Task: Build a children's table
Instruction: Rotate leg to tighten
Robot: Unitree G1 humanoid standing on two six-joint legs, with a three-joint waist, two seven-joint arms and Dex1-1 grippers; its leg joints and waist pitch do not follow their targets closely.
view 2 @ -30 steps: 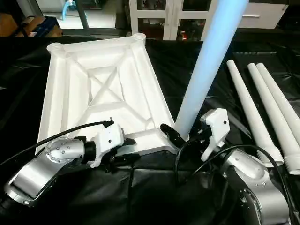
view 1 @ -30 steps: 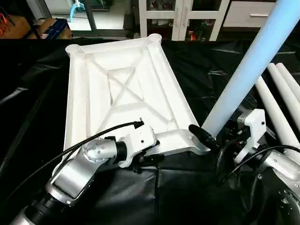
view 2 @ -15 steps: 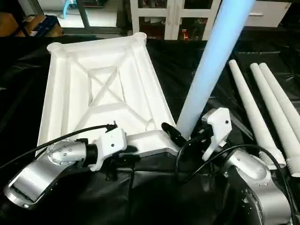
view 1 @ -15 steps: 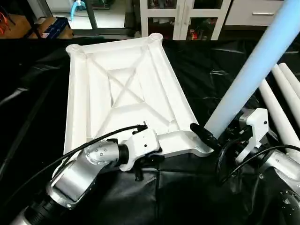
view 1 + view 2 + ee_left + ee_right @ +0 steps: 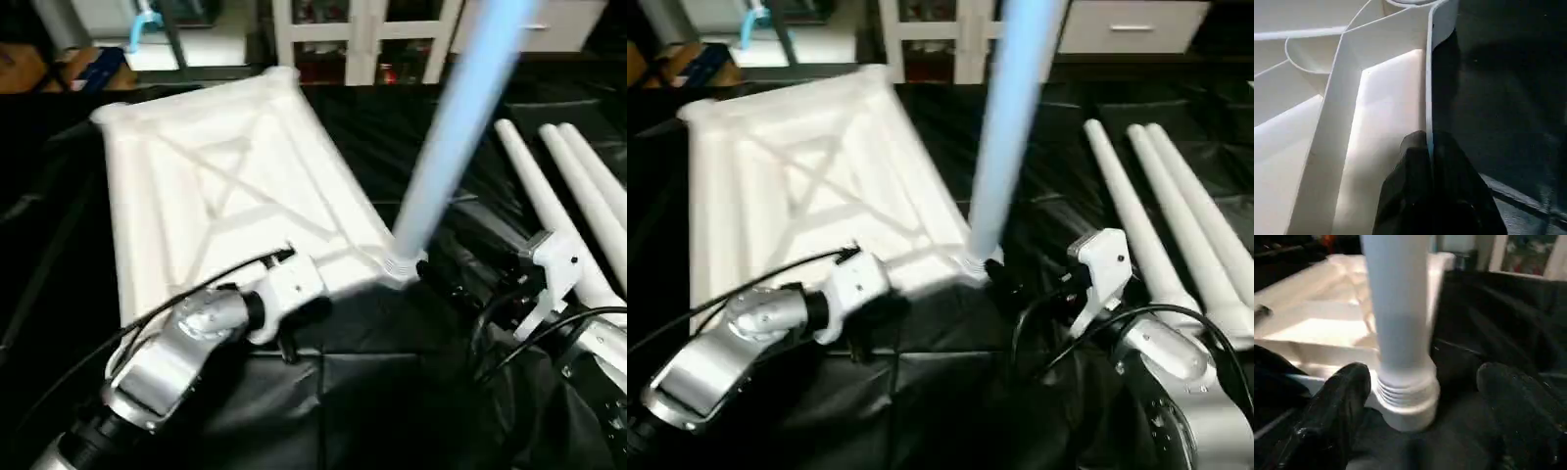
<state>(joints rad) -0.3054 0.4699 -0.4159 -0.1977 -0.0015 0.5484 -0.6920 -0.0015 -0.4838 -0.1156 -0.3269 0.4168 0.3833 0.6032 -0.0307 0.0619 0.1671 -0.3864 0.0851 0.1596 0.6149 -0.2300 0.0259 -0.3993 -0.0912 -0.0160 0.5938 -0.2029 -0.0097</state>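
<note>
Table top (image 5: 225, 196), white, ribbed underside up, on the black-covered surface (image 5: 392, 392); its near rim pinched between the left fingers (image 5: 1415, 166), pressed tight on either face of the thin wall. One leg (image 5: 1400, 308) upright in the near corner socket (image 5: 1408, 404), between the widely spread right fingers (image 5: 1339, 406), neither visibly touching it; three spare legs (image 5: 1176, 225) lying to the right.

Leg (image 5: 446, 137) in top's (image 5: 196, 186) near-right socket, apparently

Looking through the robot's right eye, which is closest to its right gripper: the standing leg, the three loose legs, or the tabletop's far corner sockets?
1. Standing leg, just left of the right gripper.
2. Loose legs, to its right.
3. Far corner sockets, up left.
</note>
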